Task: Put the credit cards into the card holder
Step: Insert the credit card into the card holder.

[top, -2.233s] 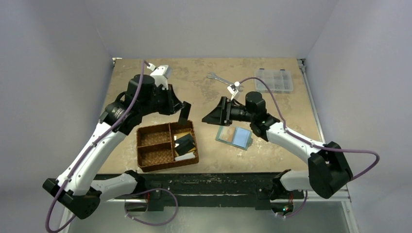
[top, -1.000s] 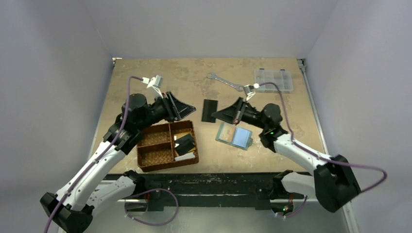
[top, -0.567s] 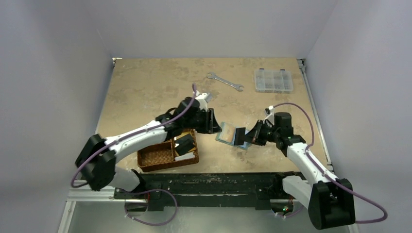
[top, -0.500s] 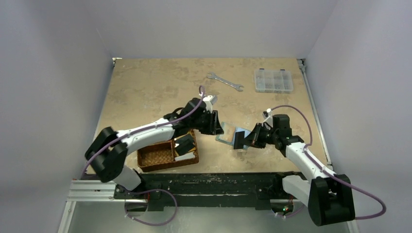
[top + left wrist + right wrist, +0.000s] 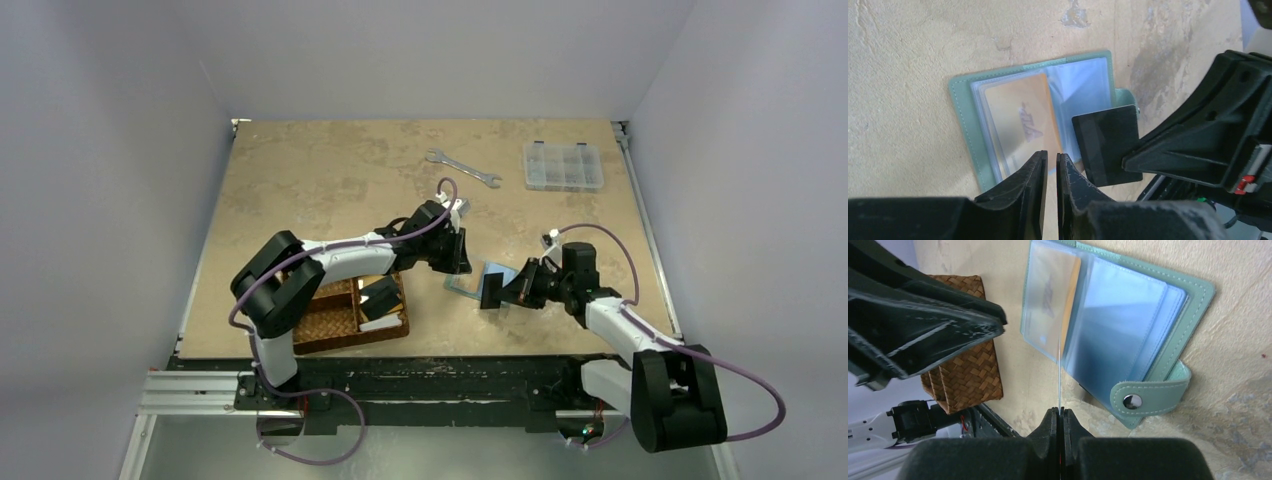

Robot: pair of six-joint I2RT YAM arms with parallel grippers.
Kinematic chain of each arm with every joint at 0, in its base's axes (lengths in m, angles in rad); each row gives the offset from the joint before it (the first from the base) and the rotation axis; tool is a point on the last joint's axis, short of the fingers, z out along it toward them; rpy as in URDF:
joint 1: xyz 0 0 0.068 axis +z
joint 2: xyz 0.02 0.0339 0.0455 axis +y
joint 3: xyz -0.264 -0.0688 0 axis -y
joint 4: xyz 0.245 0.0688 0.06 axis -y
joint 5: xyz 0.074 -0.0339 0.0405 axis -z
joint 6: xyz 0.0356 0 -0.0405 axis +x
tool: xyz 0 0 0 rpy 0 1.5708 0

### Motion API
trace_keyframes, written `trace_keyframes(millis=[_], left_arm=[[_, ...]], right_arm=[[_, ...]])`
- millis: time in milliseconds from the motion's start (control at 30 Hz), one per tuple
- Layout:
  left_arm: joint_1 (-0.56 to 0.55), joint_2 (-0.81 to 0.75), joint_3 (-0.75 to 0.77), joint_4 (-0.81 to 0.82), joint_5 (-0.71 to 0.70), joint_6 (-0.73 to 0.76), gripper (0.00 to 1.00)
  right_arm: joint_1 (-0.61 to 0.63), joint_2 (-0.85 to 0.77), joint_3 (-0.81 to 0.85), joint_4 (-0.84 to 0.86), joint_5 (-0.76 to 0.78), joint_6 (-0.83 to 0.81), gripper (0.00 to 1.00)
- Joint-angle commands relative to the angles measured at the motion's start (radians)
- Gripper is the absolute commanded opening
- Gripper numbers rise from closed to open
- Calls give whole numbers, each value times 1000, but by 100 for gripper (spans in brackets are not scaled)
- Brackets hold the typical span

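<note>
I can't read the logo on the orange card [image 5: 1020,120] inside the open card holder [image 5: 965,115], mid-table. My right gripper [image 5: 1059,412] clamps a black card [image 5: 1108,142] edge-on over its pockets. On the left gripper [image 5: 1049,157] the jaws nearly meet and I can't tell if they grip anything. The basket [image 5: 330,325] sits to the left.

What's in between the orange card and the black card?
A clear pocket of the open card holder sits between the orange card and the black card, shown in the left wrist view.

card holder [image 5: 500,272] right of basket [image 5: 330,322] | wrench [image 5: 462,168] left of box [image 5: 563,166]
</note>
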Motion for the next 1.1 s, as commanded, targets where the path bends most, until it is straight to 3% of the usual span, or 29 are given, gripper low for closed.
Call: trace_keyframes(millis=[0,533,867,1067], left_arm=[[-5,37,58,31,-22,49,15],[-5,93,37,5,-84,68,7],[-6,94,4,6,-105,73,5],[-5,90,-9,10,-107,73,5]], right_arm=[[-12,14,-10,96,-44,5,0],[-59,177,-30,223,-149,24,0],[-68,98,-18,174,-117,18,0],[-68,181,-8,205,-144,9,0]])
